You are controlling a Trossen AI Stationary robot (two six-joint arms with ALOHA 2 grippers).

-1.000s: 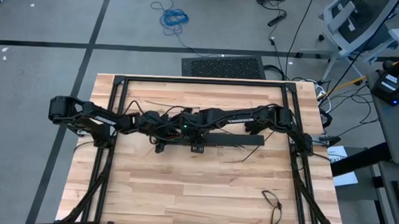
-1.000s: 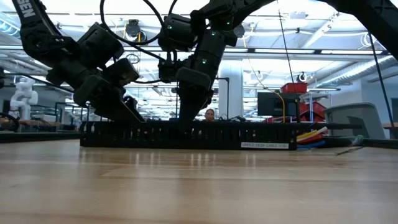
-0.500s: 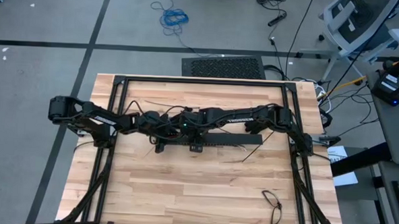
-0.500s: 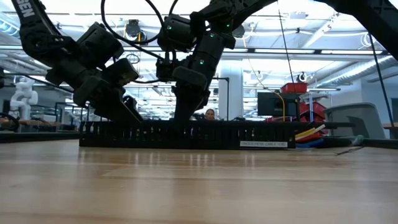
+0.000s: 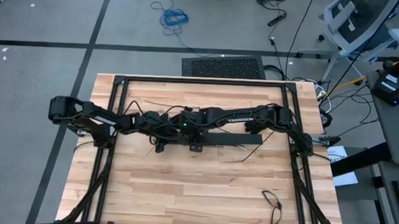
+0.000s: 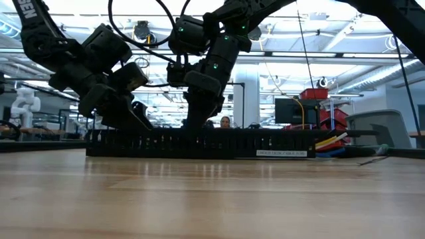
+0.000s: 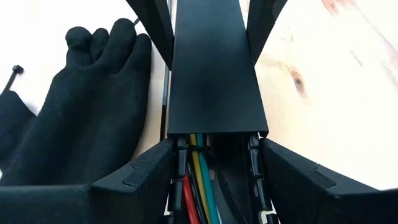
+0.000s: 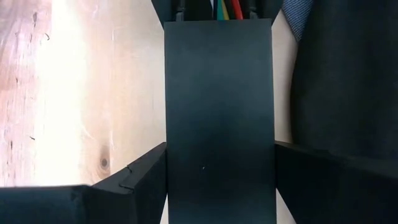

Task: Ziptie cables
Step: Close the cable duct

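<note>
Both arms are meeting over the middle of the tabletop (image 5: 203, 186), working on the long black slotted cable duct (image 6: 199, 143).

Left end effector (image 7: 214, 165): we are seeing its two fingers straddling the duct, one on each side wall, clenched on it. Right end effector (image 8: 221, 165): the same, fingers pressing both sides of the flat black lid (image 8: 219, 106) that covers the duct, grasping it from the opposite direction.

The cables (image 7: 198, 180) are lying inside the duct. In the left wrist view, red, yellow and green wires are emerging from under the lid's end; in the right wrist view their coloured ends are showing at the lid's far end. At the duct's end in the low view, coloured wires are spilling out.

A black glove (image 7: 81, 118) is lying just beside the duct. A thin black zip tie (image 5: 252, 152) is resting on the wood near the duct's right end. A black wire loop (image 5: 272, 204) is sitting well apart, near the front corner.

Risks, as we are judging them:
- Lid sliding or skewing under opposed grips, pinching wires at its edge.
- Duct lifting off the wood if either arm is rising unevenly.
- Glove snagging a finger.
</note>
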